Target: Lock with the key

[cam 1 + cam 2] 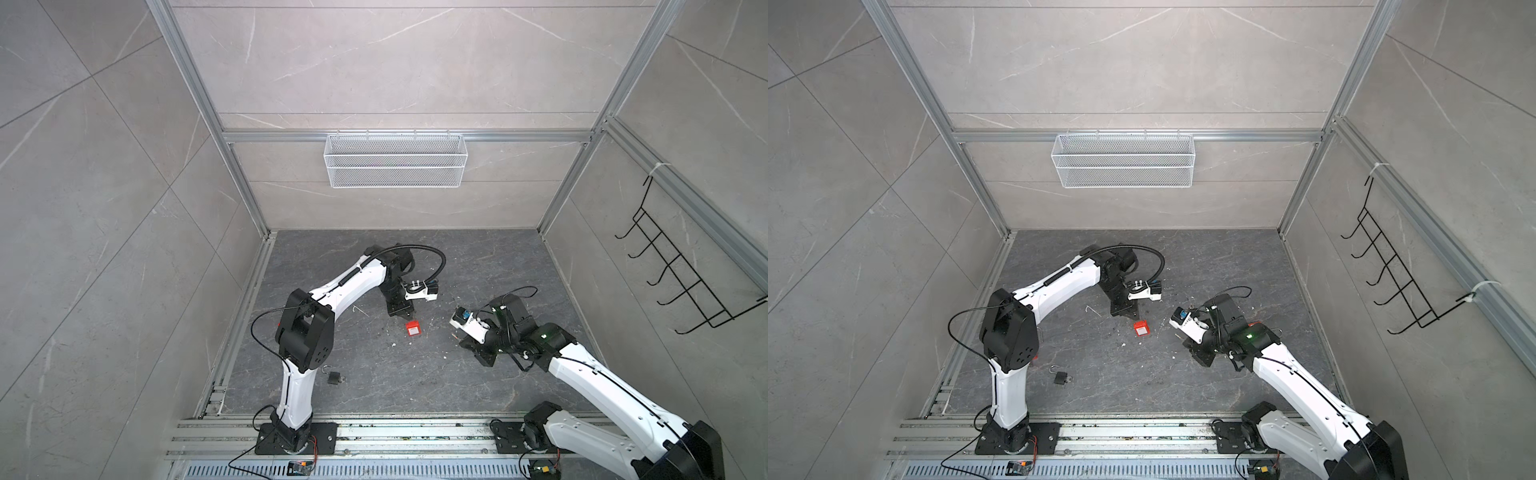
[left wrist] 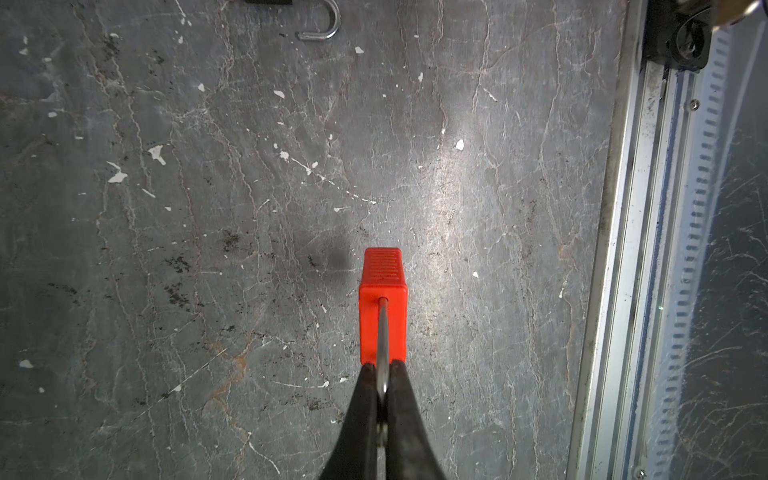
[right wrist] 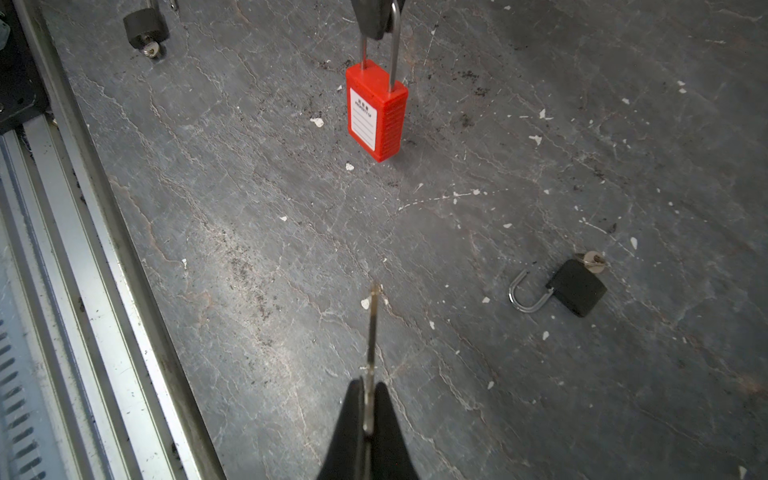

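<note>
Slate tabletop [image 1: 415, 374], left claw [image 2: 383, 366] dangling red padlock [image 3: 376, 116], right claw [image 3: 368, 384] pinching key [image 3: 372, 328]

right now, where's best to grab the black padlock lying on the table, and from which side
Probably grip the black padlock by its body, from straight above, pinching across the two free side edges. It lies flat on the table; the open shackle and the inserted key take up the other two ends.
</note>
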Available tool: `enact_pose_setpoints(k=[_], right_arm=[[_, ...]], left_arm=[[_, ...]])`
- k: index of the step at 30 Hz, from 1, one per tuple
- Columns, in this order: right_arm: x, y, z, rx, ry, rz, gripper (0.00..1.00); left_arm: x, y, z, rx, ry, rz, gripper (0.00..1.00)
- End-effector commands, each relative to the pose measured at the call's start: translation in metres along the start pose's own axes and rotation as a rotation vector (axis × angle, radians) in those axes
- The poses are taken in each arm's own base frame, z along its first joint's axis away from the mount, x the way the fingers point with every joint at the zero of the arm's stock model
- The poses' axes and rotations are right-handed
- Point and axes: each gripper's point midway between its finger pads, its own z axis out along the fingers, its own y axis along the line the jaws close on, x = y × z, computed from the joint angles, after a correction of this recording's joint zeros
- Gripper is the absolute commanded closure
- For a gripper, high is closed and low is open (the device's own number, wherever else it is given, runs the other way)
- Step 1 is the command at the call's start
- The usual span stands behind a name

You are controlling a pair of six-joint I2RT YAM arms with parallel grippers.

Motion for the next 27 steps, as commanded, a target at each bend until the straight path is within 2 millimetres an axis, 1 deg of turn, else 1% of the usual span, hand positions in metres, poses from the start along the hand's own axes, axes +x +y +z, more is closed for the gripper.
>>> enact_pose_setpoints(k=[1,7,14,18,24,25,27], right_arm=[[0.001,-0.002,0.003,-0.001,0.001,-0.013,1.00],[0.003,-0.002,0.007,-0.009,0.016,-0.006,1.00],[0.002,-0.004,0.010,-0.017,0.023,0.009,1.00],[0.001,-0.003,0.011,-0.023,0.022,0.021,1.00],[-0.006,-0.003,0.010,-0.027,-0.004,0.056,1.00],[-0.006,-0.002,0.010,-0.032,-0.007,0.059,1.00],[-0.007,-0.002,0.011,-0.036,-0.012,0.068,1.00]], left_arm=[[0.000,0.002,0.004,-0.037,0.045,0.007,1.00],[0.005,0.003,0.017,-0.050,0.087,0.013,1.00],[0.014,0.004,0.025,0.000,0.166,0.026,1.00],[0.017,0.011,0.029,-0.011,0.195,0.028,1.00],[0.013,0.025,0.032,-0.038,0.198,0.054,1.00],[0.012,0.027,0.032,-0.036,0.195,0.057,0.99],[0.010,0.032,0.033,-0.041,0.186,0.065,0.93]])
